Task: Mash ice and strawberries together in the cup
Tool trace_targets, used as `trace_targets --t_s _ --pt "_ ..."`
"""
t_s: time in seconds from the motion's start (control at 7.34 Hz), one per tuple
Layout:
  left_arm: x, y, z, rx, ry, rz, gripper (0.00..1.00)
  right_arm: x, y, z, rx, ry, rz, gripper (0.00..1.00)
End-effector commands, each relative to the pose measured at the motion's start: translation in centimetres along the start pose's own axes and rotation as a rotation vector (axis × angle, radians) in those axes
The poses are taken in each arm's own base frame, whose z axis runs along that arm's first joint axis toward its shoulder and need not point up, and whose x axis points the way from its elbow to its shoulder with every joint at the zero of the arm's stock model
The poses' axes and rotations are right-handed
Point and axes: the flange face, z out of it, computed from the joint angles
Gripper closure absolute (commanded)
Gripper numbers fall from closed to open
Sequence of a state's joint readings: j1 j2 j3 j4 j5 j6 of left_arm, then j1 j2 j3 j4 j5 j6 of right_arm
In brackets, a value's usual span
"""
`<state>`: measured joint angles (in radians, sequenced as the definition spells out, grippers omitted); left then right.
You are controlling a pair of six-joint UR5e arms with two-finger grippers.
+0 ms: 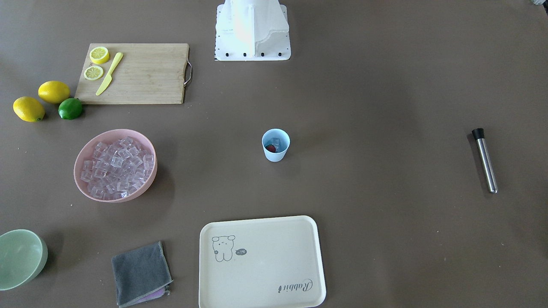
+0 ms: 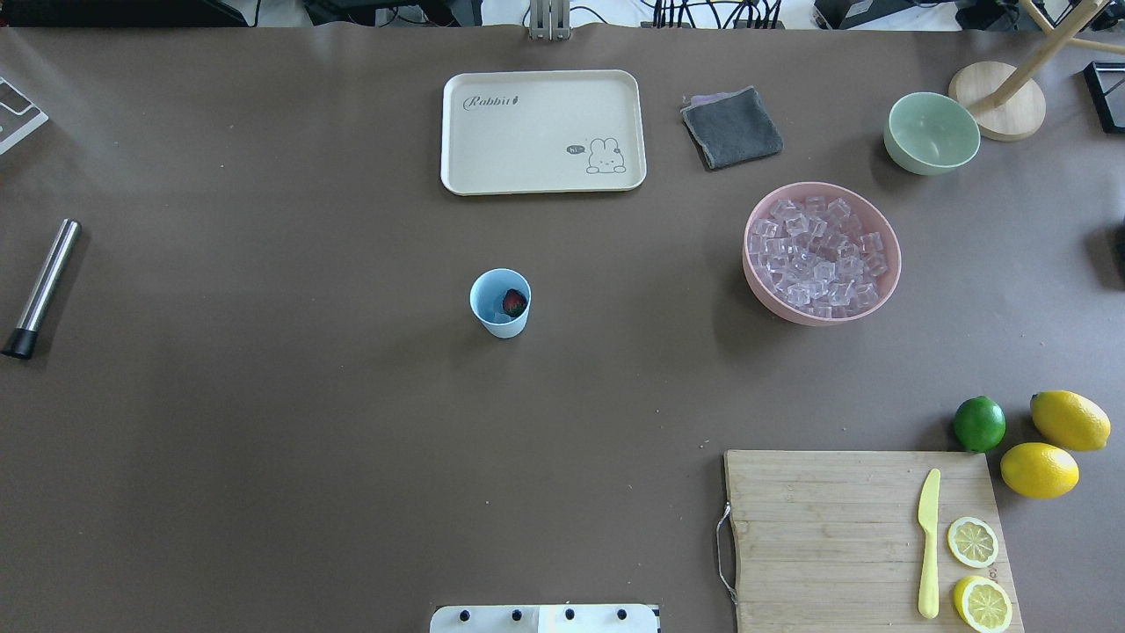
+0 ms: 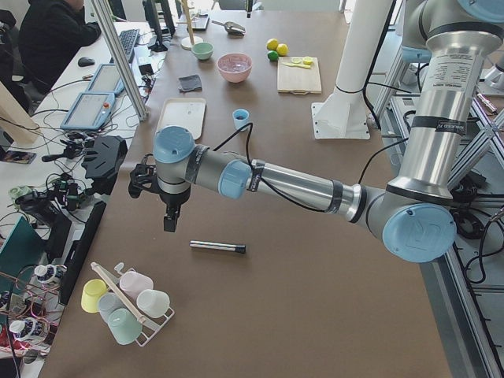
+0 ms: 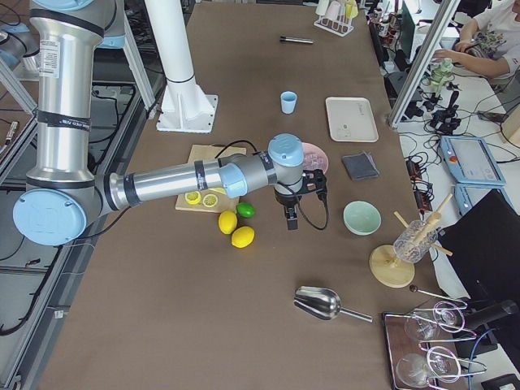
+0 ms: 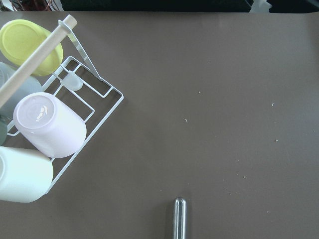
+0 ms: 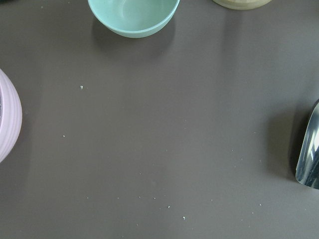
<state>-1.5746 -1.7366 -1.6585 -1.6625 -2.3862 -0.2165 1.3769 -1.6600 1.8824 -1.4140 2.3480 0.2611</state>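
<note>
Ice cubes (image 1: 276,141) and one red strawberry (image 2: 514,303) are lying together inside the light-blue cup (image 2: 501,308). The cup is standing upright by itself near the middle of the table, well apart from both arms. In the overhead view, many more ice cubes are filling the pink bowl (image 2: 817,319) to the right of the cup. A cream tray (image 2: 527,132) is lying on the far side of the cup.

The left gripper (image 3: 169,214) is hanging over the table with its fingers pointing down, holding nothing. It is near the steel muddler (image 3: 217,247), which is lying flat on the table, and it is not touching it. I cannot tell how far its jaws are standing apart, as it shows only from the side. Its wrist camera is catching the muddler's rounded end at the bottom edge, with a wire rack of upturned cups (image 5: 92,107) on the left.

The right gripper (image 4: 291,218) is also pointing down over bare table and is empty-handed. It is hanging between the pink bowl and the pale green bowl (image 4: 361,218), with the lime (image 4: 245,210) nearby. I cannot tell its opening either. Its wrist camera is showing the green bowl at the top, the pink bowl's wall on the left and a metal scoop (image 6: 309,154) on the right.
</note>
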Motion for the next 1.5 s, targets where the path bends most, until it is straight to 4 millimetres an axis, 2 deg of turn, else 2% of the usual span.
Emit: trace_targets --t_s 0.0,0.14,0.27,0.41,0.54,0.82,0.95,1.23,1.36 --pt "-0.9 1.1 0.3 -0.030 -0.011 0.028 0.01 -1.1 -5.4 -5.1 -0.014 -0.019 -0.012 0.01" --pt "-2.2 2.4 0.5 -0.045 -0.018 -0.001 0.01 -1.0 -7.0 -6.4 -0.028 0.016 -0.071 0.01" --pt "-3.9 3.3 0.1 -0.041 -0.027 -0.034 0.01 0.7 -6.9 -7.1 -0.018 0.033 -0.081 0.01" --pt "-5.4 3.8 1.5 -0.067 -0.056 -0.054 0.01 3.2 -5.8 -8.3 -0.002 0.036 -0.091 0.01" --pt "-5.8 4.2 1.8 -0.069 -0.079 -0.055 0.01 5.5 -5.1 -8.9 0.005 0.040 -0.083 0.01" --pt "-5.0 2.6 2.3 -0.051 -0.080 -0.015 0.01 6.7 -5.1 -10.1 0.025 0.056 -0.062 0.01" --pt "-4.4 2.1 1.8 -0.018 -0.076 0.016 0.01 6.7 -5.2 -10.2 0.028 0.061 -0.062 0.01" --pt "-4.7 2.2 2.1 -0.023 -0.080 0.005 0.01 7.9 -5.8 -9.3 0.011 0.069 -0.045 0.01" --pt "-3.7 2.1 1.0 -0.005 -0.073 0.019 0.01 8.4 -5.7 -8.9 0.002 0.073 -0.039 0.01"
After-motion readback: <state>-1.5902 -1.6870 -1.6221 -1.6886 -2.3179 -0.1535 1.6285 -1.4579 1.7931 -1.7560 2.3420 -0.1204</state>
